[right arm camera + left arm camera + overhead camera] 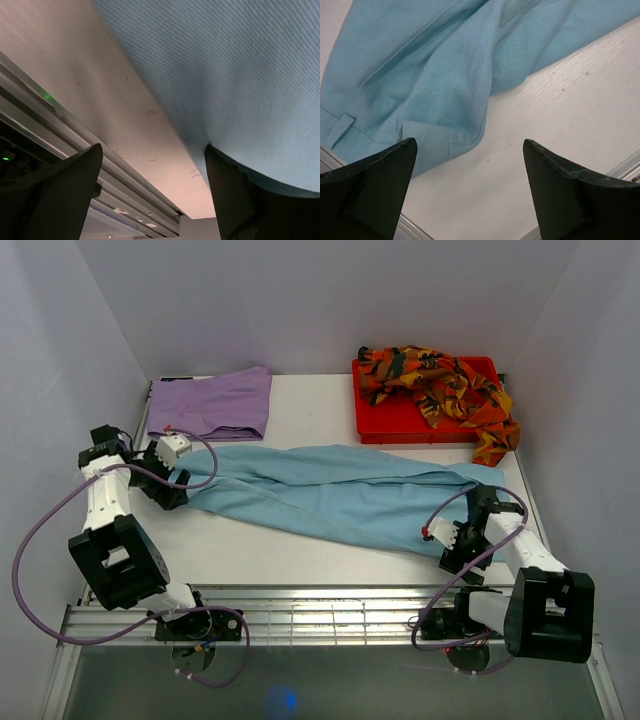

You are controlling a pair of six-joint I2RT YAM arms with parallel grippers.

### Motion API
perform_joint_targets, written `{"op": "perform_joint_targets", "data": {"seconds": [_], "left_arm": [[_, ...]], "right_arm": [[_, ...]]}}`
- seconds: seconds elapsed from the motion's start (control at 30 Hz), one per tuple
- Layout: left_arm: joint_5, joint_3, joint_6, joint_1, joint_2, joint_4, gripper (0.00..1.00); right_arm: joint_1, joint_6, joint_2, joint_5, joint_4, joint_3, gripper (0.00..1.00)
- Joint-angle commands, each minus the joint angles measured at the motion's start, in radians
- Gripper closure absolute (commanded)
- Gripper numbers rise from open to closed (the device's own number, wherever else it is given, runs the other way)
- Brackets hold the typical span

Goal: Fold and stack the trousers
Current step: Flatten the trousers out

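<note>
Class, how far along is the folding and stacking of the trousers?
Done: the lilac trousers lie folded at the back left. In hand: the blue trousers lie stretched out, left gripper and right gripper open at either end. Left: folding them, stacking, and the patterned trousers heaped on the red tray.

The spread trousers lie across the middle of the table, left to right. Behind their left end rest the folded trousers. Behind their right end a tray holds the heaped trousers, which spill over its right rim.
</note>
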Motion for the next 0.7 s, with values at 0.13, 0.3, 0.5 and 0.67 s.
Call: {"op": "perform_joint_targets", "data": {"seconds": [0.13,0.3,0.5,0.67], "left_arm": [[0.015,-0.061,-0.008,0.005,-0.028,0.065,0.02],[-0.049,-0.155,0.023,0.005,-0.042,0.177,0.03],[-0.129,-0.207,0.008,0.005,0.004,0.297,0.11],[-0.128,-0.198,-0.035,0.005,-0.036,0.332,0.44]], "right_arm": [[-0.001,-0.105,0.077,0.068,0.257,-0.021,0.24],[-0.001,-0.055,0.155,0.041,0.263,0.053,0.51],[-0.001,-0.058,0.157,0.063,0.296,0.049,0.88],[-0.009,-0.048,0.073,0.061,0.286,0.055,0.92]]}}
